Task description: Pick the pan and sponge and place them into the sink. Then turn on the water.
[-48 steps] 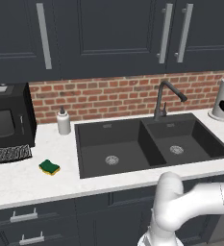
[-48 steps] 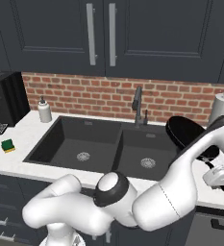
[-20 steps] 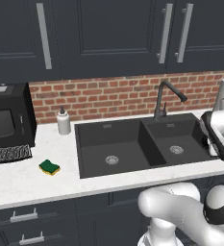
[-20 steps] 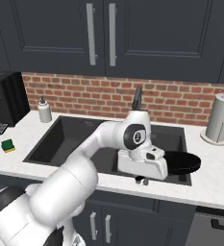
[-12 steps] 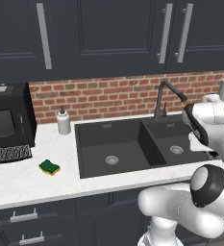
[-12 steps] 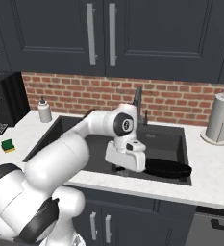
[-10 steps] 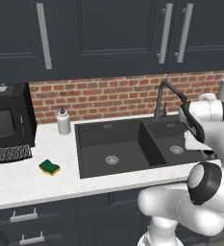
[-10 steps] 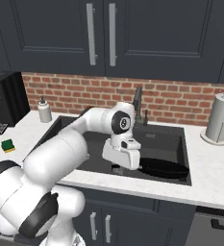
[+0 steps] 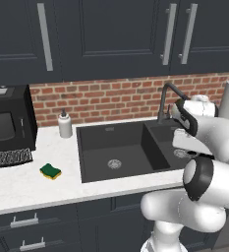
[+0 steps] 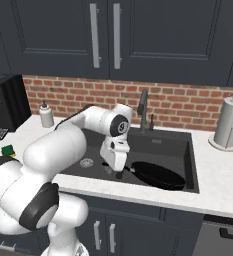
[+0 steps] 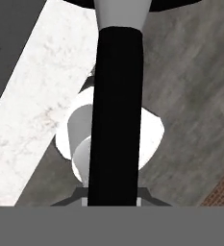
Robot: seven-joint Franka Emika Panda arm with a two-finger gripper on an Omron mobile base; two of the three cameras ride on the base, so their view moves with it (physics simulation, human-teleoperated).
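Reaching low into sink [image 10: 158,142], hand [image 10: 119,174] gripping pan [image 10: 158,175]

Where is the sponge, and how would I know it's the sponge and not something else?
Find the dark double sink in the white counter. Look left of it, on the counter's front part: the sponge lies there, small and flat, green on top with yellow underneath. The soap bottle farther back by the brick wall is white and stands upright, so the sponge is the only brightly coloured thing there.

Green-topped sponge [image 9: 50,171] on counter [image 9: 17,184] left of sink [image 9: 117,147]; gripper apparently hidden.
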